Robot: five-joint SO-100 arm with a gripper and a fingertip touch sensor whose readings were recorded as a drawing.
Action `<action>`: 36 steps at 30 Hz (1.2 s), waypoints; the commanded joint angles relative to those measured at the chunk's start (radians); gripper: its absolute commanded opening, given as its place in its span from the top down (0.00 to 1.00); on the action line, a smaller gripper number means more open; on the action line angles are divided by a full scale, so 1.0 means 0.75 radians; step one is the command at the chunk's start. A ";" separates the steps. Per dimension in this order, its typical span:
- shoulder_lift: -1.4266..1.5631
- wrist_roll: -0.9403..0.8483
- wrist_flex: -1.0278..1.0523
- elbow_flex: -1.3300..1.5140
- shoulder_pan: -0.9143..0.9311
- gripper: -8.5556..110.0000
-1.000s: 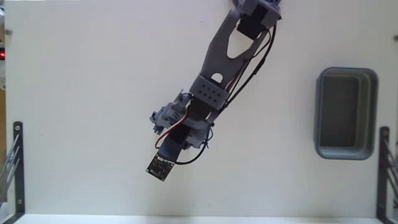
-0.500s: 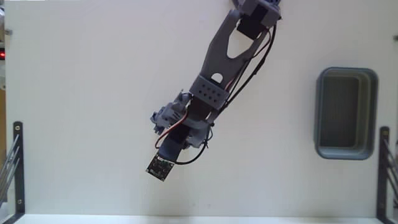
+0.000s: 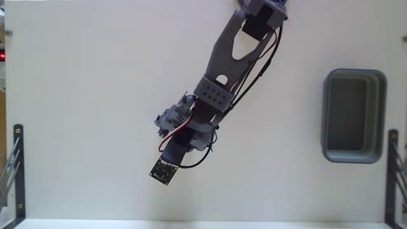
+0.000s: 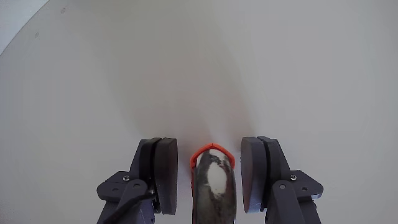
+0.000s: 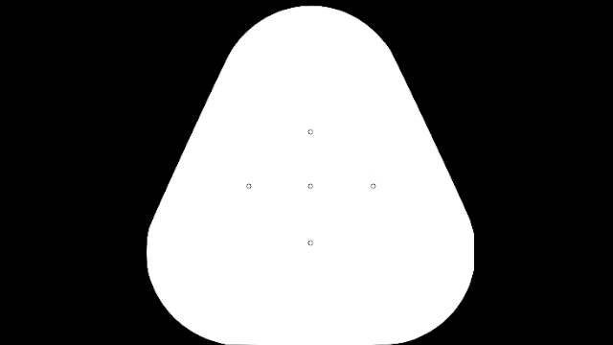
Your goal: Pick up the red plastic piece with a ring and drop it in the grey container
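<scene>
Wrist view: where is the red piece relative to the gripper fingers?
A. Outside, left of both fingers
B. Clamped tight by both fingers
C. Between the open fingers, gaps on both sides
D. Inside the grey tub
C: the red piece sits between the spread fingers with gaps either side.

Grey printed arm, black cables

A plain white counter fills the fixed view; dark metal brackets stand at its left edge and right edge; a small red light glows far left.
</scene>
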 commanded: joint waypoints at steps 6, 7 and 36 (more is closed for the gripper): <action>0.123 0.002 -0.016 0.010 0.014 0.44; 0.123 0.002 -0.016 0.010 0.014 0.44; 0.123 0.002 -0.016 0.010 0.014 0.51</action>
